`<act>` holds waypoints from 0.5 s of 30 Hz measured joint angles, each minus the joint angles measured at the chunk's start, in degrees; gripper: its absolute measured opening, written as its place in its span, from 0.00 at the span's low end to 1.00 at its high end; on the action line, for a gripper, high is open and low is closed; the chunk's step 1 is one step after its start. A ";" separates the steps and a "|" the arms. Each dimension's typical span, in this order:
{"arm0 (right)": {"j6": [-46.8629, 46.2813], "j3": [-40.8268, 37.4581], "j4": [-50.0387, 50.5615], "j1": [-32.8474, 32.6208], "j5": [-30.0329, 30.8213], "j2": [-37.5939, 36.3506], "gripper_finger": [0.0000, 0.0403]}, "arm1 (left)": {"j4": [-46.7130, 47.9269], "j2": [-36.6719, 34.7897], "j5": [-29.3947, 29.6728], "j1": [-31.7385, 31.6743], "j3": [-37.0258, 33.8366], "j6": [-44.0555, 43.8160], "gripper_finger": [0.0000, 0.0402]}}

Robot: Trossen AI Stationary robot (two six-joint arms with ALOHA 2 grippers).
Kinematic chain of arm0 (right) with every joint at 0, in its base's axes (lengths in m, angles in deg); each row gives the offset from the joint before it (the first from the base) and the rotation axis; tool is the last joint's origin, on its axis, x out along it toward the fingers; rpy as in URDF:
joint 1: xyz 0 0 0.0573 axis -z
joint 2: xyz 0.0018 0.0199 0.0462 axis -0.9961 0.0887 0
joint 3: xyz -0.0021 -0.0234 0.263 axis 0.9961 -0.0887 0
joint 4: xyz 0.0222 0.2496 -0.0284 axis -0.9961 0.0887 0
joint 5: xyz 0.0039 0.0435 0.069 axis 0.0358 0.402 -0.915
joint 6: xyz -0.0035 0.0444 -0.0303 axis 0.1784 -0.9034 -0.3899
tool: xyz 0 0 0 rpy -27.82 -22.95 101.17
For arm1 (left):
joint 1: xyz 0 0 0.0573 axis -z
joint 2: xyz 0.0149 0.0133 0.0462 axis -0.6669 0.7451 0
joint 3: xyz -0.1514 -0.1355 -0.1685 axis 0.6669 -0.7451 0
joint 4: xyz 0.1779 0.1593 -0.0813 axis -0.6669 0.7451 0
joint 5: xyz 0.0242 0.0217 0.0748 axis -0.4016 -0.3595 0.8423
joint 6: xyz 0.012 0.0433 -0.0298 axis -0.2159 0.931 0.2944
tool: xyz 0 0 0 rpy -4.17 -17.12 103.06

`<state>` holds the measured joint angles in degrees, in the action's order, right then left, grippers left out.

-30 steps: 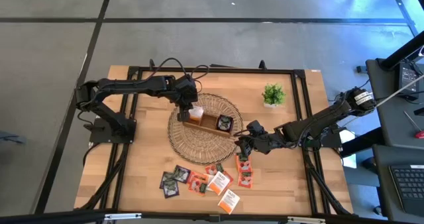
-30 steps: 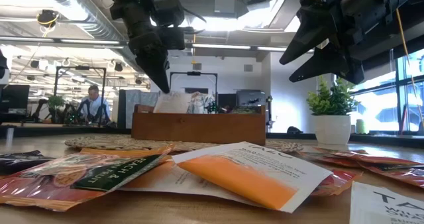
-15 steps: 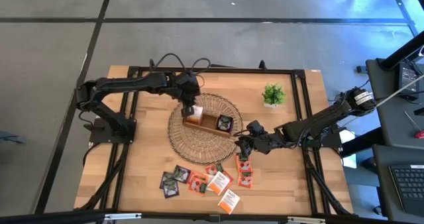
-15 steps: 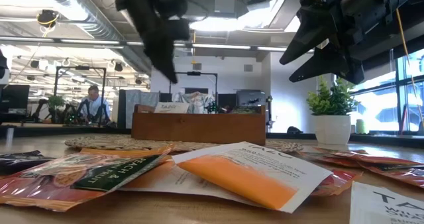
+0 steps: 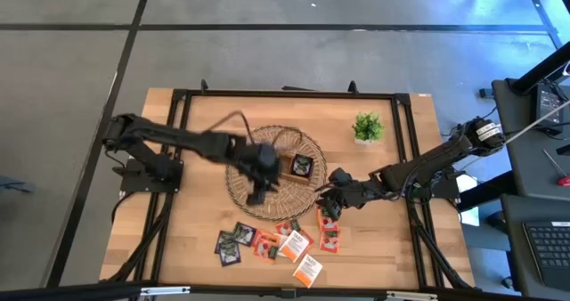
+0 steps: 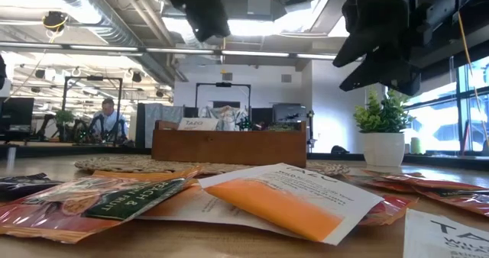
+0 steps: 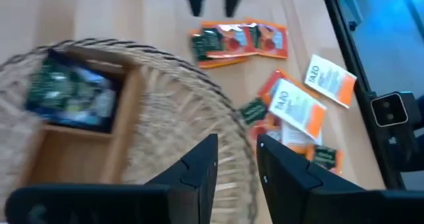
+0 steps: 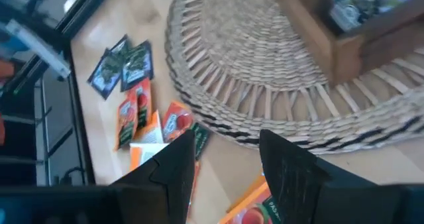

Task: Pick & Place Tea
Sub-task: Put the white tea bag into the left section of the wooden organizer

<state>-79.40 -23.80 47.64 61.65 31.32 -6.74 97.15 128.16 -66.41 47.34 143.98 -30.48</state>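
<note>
Several tea sachets point(image 5: 276, 241), orange, white-and-orange, red and dark, lie flat on the table near its front edge. A brown wooden tray point(image 6: 229, 146) stands on a round woven mat point(image 5: 307, 145). It holds a dark sachet point(image 5: 303, 166) and a white one point(image 6: 197, 124) that pokes above its wall. My left gripper point(image 7: 238, 164) hovers open over the mat's near part, between tray and sachets, with nothing between its fingers. My right gripper point(image 8: 228, 161) hangs open above the mat's near right rim, over the sachets there.
A small green potted plant point(image 5: 367, 127) stands at the far right of the table. A black frame point(image 5: 178, 96) runs round the tabletop. In the room behind, a person point(image 6: 107, 122) sits far off. Bare wood lies left of the mat.
My left gripper has let go of a white sachet, which now rests in the tray's left compartment. It has then risen and swung fast from the tray's far left end toward the table's near edge, over the mat. My right gripper has stayed in place.
</note>
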 joint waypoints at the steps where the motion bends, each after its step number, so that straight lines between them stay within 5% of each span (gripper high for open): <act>1: 1.19 -0.02 -0.59 -0.35 -0.10 0.00 0.42 | -0.61 0.54 1.50 2.07 0.00 -1.59 0.25; 8: 7.78 -0.02 -8.56 -2.81 -2.04 0.02 0.42 | -8.27 6.72 8.48 13.96 0.01 -10.12 0.25; 15: 8.29 -0.02 -12.13 -6.58 -2.52 0.63 0.42 | -17.89 12.79 10.05 18.48 0.00 -17.73 0.25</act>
<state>-71.11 -23.82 35.51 55.07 28.80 -6.11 79.25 140.95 -56.36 65.83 143.98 -48.22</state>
